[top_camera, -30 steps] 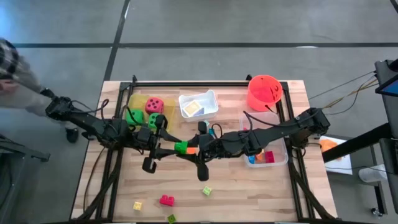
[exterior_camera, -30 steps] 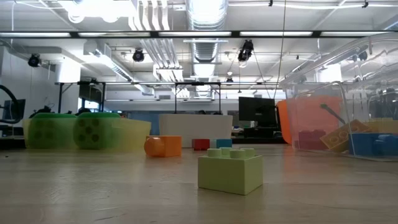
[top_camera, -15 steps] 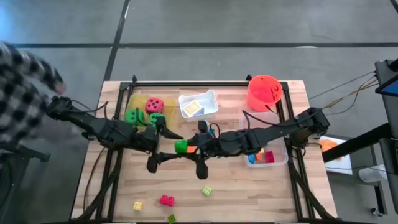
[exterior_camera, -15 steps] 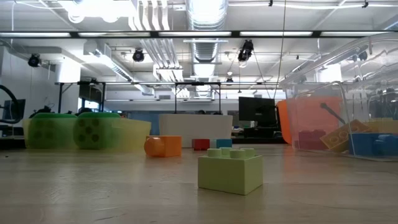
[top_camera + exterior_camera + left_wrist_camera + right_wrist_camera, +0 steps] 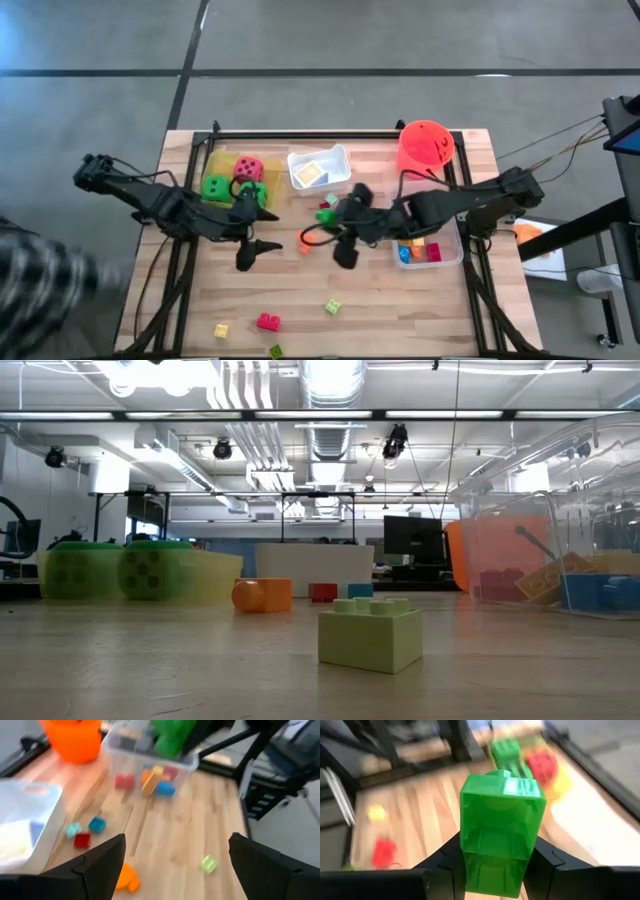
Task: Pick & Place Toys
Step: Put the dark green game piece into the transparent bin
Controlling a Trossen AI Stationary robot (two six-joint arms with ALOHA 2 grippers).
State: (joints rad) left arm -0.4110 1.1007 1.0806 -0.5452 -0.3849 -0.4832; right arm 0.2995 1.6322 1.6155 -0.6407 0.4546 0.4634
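On your left, the left gripper (image 5: 262, 244) hangs over the middle of the table (image 5: 400, 310) with its fingers wide apart and nothing between them. An orange brick (image 5: 304, 246) lies just beside it. To the right, the right gripper (image 5: 328, 213) is closed on a green brick (image 5: 499, 822), near the white tray (image 5: 335, 160).

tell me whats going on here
Two robot arms are sorting toys on a wooden table. The right pincer holds a green brick above the middle of the table, near the white tray. The left pincer is open and empty, over the table near the yellow tray with the dice. An orange brick lies loose between the arms. A few more bricks sit on the table's near side, and some are already in the clear tray.
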